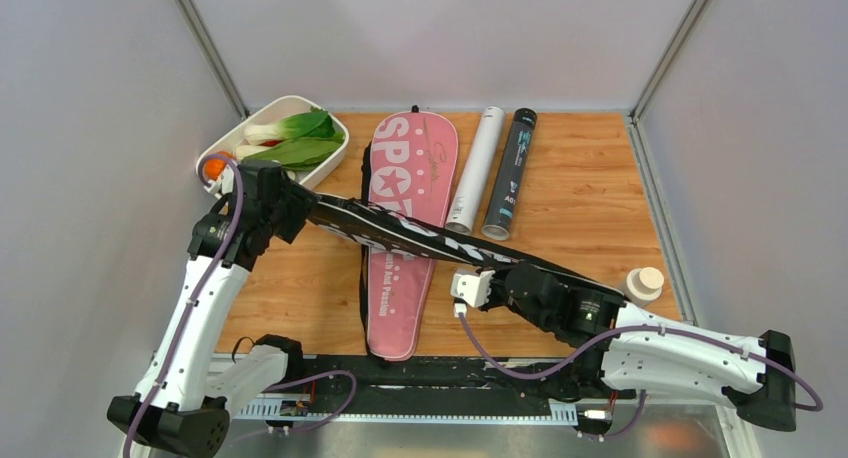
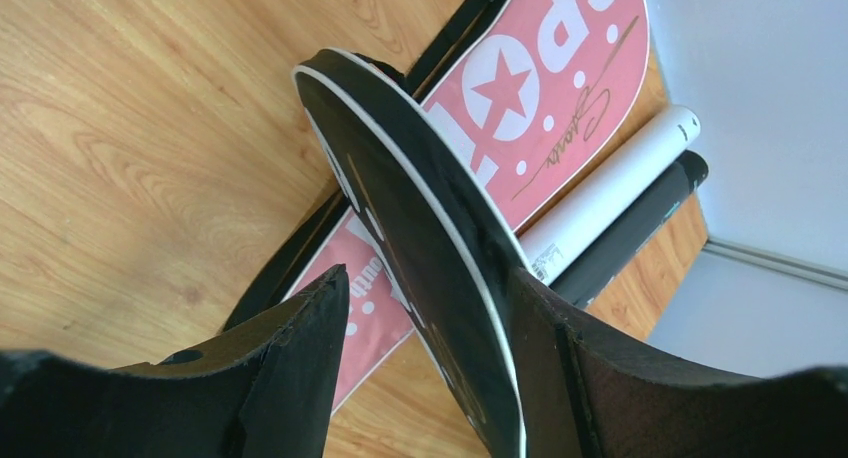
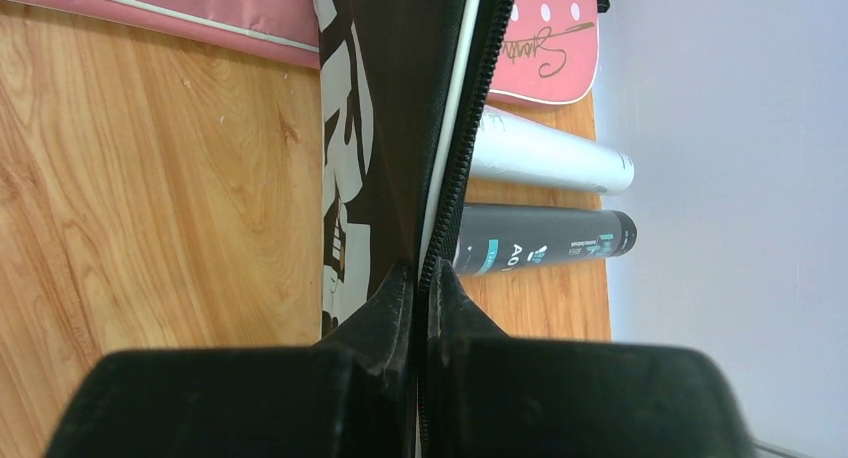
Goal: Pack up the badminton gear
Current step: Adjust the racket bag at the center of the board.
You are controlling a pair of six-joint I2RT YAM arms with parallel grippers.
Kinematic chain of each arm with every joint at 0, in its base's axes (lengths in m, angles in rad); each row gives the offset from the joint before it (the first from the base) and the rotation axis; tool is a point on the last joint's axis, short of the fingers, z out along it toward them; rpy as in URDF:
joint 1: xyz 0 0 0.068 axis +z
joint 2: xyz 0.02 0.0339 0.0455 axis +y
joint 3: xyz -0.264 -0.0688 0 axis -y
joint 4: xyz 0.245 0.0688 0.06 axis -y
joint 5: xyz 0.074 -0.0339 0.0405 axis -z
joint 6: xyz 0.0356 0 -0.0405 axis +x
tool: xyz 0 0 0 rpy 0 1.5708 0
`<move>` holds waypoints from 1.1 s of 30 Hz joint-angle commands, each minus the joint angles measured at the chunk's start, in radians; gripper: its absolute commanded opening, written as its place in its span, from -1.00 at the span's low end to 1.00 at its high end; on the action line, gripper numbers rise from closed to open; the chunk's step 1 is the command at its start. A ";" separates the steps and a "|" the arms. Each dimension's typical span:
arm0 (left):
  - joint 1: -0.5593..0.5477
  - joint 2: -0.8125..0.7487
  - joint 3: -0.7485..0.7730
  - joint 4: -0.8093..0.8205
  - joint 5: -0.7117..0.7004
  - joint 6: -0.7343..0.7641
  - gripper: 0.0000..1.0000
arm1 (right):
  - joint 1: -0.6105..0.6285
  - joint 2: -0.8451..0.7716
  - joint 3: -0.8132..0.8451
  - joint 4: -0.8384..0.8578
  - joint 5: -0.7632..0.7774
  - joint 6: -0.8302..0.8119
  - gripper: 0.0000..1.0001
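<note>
black cover (image 1: 420, 236), pink cover (image 1: 410, 158), two tubes (image 1: 476, 168)

black cover (image 1: 430, 240) slants across the desk (image 1: 590, 178); bare wood right of black tube (image 1: 510, 173); veggie dish (image 1: 240, 130) blocks far-left

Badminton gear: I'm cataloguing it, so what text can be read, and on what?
"SPO", rest covered: pink cover.
"outh And Passion": same cover, lower down.
"AO", cut off: black tube.
Gold script on the pink cover, white letters on the black cover, small print on the white tube: too blurred.
</note>
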 commanded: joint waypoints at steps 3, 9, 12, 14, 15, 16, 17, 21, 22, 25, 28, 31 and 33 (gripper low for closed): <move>0.008 -0.034 -0.064 0.004 0.028 -0.041 0.33 | 0.017 -0.007 0.010 0.146 0.001 -0.028 -1.00; 0.007 -0.058 -0.055 0.033 0.012 -0.025 0.34 | 0.024 -0.018 -0.003 0.148 -0.009 -0.035 -1.00; 0.007 -0.055 -0.088 0.056 0.029 -0.029 0.30 | 0.025 -0.024 -0.009 0.154 -0.017 -0.043 -1.00; 0.007 -0.050 -0.121 0.073 0.048 -0.045 0.29 | 0.025 -0.027 -0.006 0.158 -0.023 -0.053 -1.00; 0.008 -0.048 -0.130 0.079 0.052 -0.050 0.29 | 0.025 -0.029 -0.005 0.159 -0.028 -0.060 -1.00; 0.007 -0.042 -0.130 0.081 0.051 -0.050 0.31 | 0.025 -0.031 -0.004 0.161 -0.031 -0.065 -1.00; 0.007 -0.039 -0.116 0.072 0.047 -0.050 0.33 | 0.025 -0.032 -0.003 0.161 -0.028 -0.070 -1.00; 0.008 -0.038 -0.048 0.053 0.008 -0.048 0.37 | 0.030 -0.044 -0.008 0.157 -0.024 -0.076 -1.00; 0.007 -0.041 -0.037 0.050 -0.001 -0.053 0.37 | 0.031 -0.048 -0.009 0.156 -0.023 -0.077 -1.00; 0.007 -0.051 -0.015 0.041 -0.006 -0.075 0.37 | 0.033 -0.053 -0.011 0.157 -0.018 -0.079 -1.00; 0.007 -0.059 -0.019 0.046 0.012 -0.092 0.37 | 0.035 -0.054 -0.008 0.156 -0.013 -0.078 -1.00; 0.008 -0.063 -0.021 0.033 0.038 -0.109 0.37 | 0.036 -0.057 -0.006 0.157 -0.006 -0.081 -1.00; 0.008 -0.062 -0.020 0.021 0.049 -0.111 0.37 | 0.036 -0.060 -0.004 0.156 -0.001 -0.080 -1.00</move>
